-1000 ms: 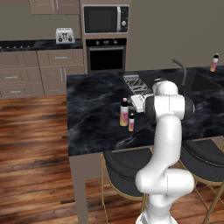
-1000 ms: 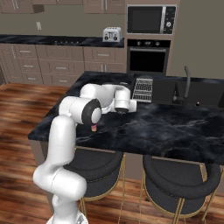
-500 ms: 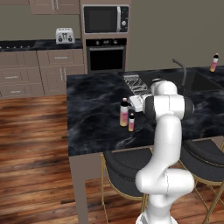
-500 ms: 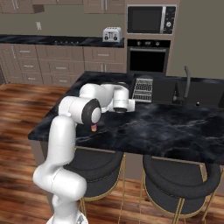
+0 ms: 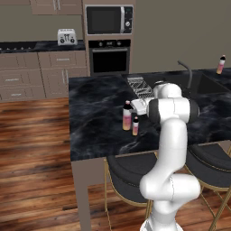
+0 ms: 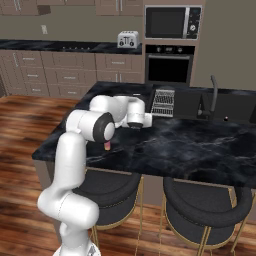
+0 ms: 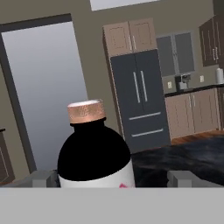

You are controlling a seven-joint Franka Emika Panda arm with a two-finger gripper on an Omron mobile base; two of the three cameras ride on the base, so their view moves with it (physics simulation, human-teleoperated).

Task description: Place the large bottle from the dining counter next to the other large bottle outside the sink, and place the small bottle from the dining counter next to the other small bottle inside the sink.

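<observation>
The large bottle (image 5: 127,116) is standing upright on the dining counter (image 5: 97,113), near its front edge, and the small bottle (image 5: 135,126) is standing just beside it, a little nearer to the stools. In the hand view the large bottle (image 7: 95,151) is rising between the two finger tips, with its copper cap at the top, dark shoulders and a white label below. The gripper (image 7: 113,178) is sitting open, one tip on each side of the bottle and apart from it, so it is not gripping anything yet.

The bottle is looking smooth and glossy, so I judge it may be slippery; it is probably rigid and not very heavy, but tall, so it can tip if it is pushed high up. The best place to hold seems to be the straight labelled body under the shoulders, not the narrow neck or the cap.

Farther along the counter the drain rack (image 5: 140,86) is lying beside the sink (image 5: 205,83) with its curved faucet (image 5: 186,72), and another bottle (image 5: 221,64) is standing beyond the sink. Behind the counter the oven (image 5: 109,56), the microwave (image 5: 108,20) and a toaster (image 5: 66,36) are lining the wall.
</observation>
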